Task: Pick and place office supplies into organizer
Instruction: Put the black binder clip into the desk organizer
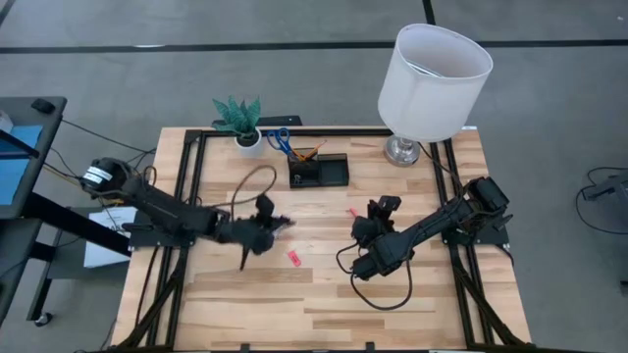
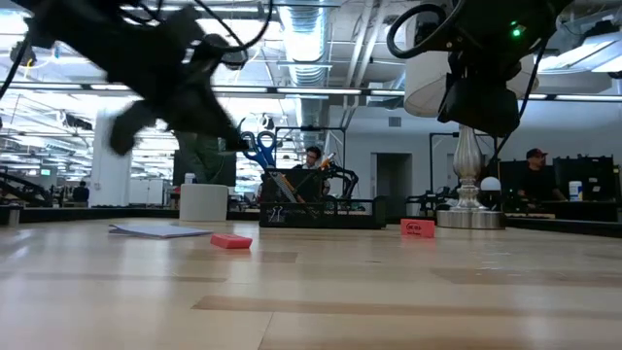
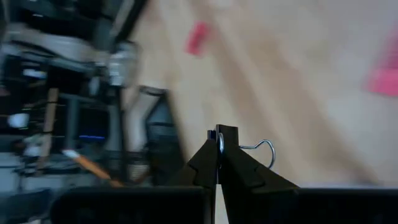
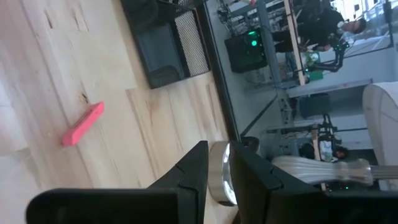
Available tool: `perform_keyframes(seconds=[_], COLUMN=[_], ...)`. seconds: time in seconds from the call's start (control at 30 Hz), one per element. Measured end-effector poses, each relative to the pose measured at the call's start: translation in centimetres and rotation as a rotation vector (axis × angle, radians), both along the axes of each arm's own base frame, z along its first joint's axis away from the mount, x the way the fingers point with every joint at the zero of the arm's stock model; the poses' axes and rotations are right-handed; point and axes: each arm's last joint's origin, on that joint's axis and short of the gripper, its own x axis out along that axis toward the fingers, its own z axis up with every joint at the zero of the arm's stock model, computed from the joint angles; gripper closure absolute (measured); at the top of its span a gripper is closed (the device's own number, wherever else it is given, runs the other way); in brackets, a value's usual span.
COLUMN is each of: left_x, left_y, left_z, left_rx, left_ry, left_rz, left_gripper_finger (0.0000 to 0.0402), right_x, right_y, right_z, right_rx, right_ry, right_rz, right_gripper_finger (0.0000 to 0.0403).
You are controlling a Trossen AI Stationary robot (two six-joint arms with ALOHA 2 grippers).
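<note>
A tiny black clip [image 3: 219, 140] is pinched between the pressed-together fingers of the left gripper [image 3: 219, 163]; its silver wire handle [image 3: 264, 151] is seen sticking out to one side of the fingertips; the clip is held in the air above the table [image 1: 324, 304], as is shown in the low view, where the left gripper [image 2: 219, 122] hangs clear of the wood. The organizer [image 1: 318, 170] stands well apart from this claw, toward the far edge of the table, with the blue-handled scissors [image 1: 279, 138] and an orange pen [image 1: 312, 152] standing in its taller section; a small pink-red piece [image 1: 293, 257] lies on the wood just beside the left gripper [image 1: 263, 228], on the side nearer to the front edge; under the claw a pale lavender note pad [image 2: 158, 230] is seen flat on the table in the low view.

The right gripper [image 1: 385, 208] is placed near the middle of the table, well apart from the left one; its fingers [image 4: 194, 171] are slightly open and hold nothing; a second pink-red piece [image 1: 352, 212] lies on the wood just beside this claw, between it and the left gripper; the same piece [image 4: 83, 124] is seen in the right wrist view with the organizer [image 4: 168, 53] beyond it.

To the left of the organizer a white pot with a green plant [image 1: 241, 122] is found, and a lamp with a white shade [image 1: 432, 69] stands at the far right corner.
</note>
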Motion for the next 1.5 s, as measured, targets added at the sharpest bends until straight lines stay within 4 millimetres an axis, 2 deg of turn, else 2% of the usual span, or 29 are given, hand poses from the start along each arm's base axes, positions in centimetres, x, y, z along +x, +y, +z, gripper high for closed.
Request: perform_keyframes(seconds=[0.23,0.4,0.57,0.67,0.9,1.03,1.33,1.5], left_x=[1.8,1.8,1.2,1.8,5.6,6.9,6.9,6.7], left_y=[6.3,10.5,13.4,14.4,16.0,17.1,18.8,18.9], left_z=[1.4,1.9,1.9,1.5,-0.6,-1.3,-1.3,-1.5], left_rx=[-0.026,-0.14,-0.268,-0.338,-0.368,-0.377,-0.393,-0.411], left_ry=[-0.115,-0.195,-0.246,-0.24,-0.082,-0.025,-0.051,-0.037], left_rz=[-0.013,-0.044,-0.044,-0.042,0.028,0.079,0.205,0.242], left_gripper_finger=[0.0401,0.0401,0.0401,0.0401,0.0401,0.0401,0.0401,0.0401], right_x=[0.0,0.0,0.0,0.1,0.6,0.7,0.7,0.7], right_y=[0.0,-0.1,-0.2,-0.5,-1.7,-1.9,-1.9,-1.9], right_z=[0.1,0.2,0.2,0.2,0.2,0.2,0.2,0.2], right_rx=[-0.02,-0.037,-0.041,-0.041,-0.055,-0.056,-0.056,-0.054], right_ry=[-0.01,-0.043,-0.05,-0.055,-0.072,-0.071,-0.069,-0.072], right_rz=[0.01,0.0,-0.003,-0.015,-0.05,-0.058,-0.058,-0.058], right_gripper_finger=[0.0344,0.0344,0.0344,0.0344,0.0344,0.0344,0.0344,0.0344])
